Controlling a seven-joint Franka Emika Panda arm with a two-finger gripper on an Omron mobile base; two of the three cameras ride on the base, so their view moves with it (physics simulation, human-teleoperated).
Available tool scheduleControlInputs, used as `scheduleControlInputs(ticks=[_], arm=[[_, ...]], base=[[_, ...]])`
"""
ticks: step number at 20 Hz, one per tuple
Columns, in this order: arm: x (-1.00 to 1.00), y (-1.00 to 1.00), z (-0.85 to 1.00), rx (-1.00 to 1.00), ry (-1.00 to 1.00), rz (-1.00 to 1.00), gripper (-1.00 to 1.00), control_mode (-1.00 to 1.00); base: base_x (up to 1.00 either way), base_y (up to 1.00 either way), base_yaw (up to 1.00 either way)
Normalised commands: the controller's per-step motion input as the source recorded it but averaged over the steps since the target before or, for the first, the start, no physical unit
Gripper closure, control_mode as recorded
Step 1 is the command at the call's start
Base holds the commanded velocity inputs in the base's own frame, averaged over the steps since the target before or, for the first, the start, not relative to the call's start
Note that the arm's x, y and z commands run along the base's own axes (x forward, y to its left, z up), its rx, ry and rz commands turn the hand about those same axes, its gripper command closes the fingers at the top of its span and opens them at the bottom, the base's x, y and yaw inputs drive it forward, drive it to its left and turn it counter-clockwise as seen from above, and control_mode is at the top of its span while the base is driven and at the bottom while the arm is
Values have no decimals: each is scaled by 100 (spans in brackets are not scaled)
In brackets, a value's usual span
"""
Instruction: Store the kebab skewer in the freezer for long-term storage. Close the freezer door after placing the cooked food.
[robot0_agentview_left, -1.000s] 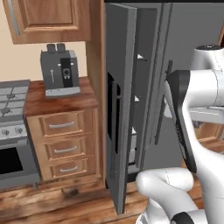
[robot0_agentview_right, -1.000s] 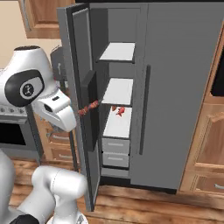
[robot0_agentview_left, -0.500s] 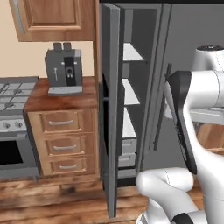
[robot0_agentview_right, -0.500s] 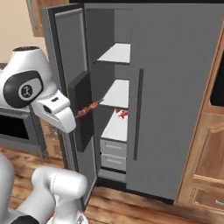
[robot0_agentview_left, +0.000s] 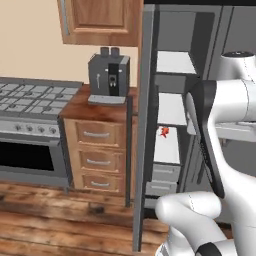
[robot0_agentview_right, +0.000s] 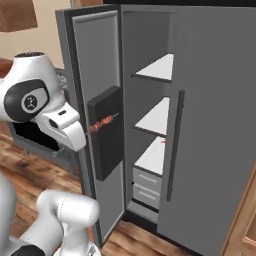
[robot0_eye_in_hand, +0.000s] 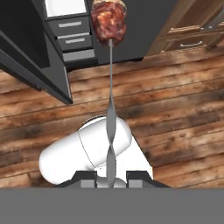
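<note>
My gripper (robot0_agentview_right: 88, 132) is shut on the near end of the kebab skewer (robot0_agentview_right: 104, 122), a thin stick with dark red-brown chunks. The stick points up and right across the black dispenser panel (robot0_agentview_right: 106, 135) of the freezer door (robot0_agentview_right: 95, 60), which stands wide open. Beyond it the freezer (robot0_agentview_right: 145, 40) shows white shelves and grey walls. In the hand view the skewer (robot0_eye_in_hand: 110, 100) runs up from between the fingertips (robot0_eye_in_hand: 87, 177) to a meat chunk (robot0_eye_in_hand: 108, 22), with the gripper (robot0_eye_in_hand: 110, 177) clamped on it. From the left base view the door (robot0_agentview_left: 146, 125) is seen edge-on beside the freezer (robot0_agentview_left: 175, 62).
A small red item (robot0_agentview_right: 163, 141) lies on the lowest freezer shelf, above two drawers (robot0_agentview_right: 147, 182). The plain grey fridge door (robot0_agentview_right: 215, 125) with a bar handle (robot0_agentview_right: 175, 145) is shut. Left of the fridge stand a coffee machine (robot0_agentview_left: 109, 75), wooden drawers (robot0_agentview_left: 97, 155) and a stove (robot0_agentview_left: 30, 100).
Both base views have shifted: the base has driven, and the fridge now looks nearer and seen more from the right. The skewer stays held in the same grip.
</note>
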Motion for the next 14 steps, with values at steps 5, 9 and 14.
scheduleControlInputs(ticks=[5,9,14], arm=[[0,0,0,0,0,0,100,100],[0,0,0,0,0,0,100,100],[0,0,0,0,0,0,100,100]], base=[[5,-51,23],[37,-46,0],[52,-14,-13]])
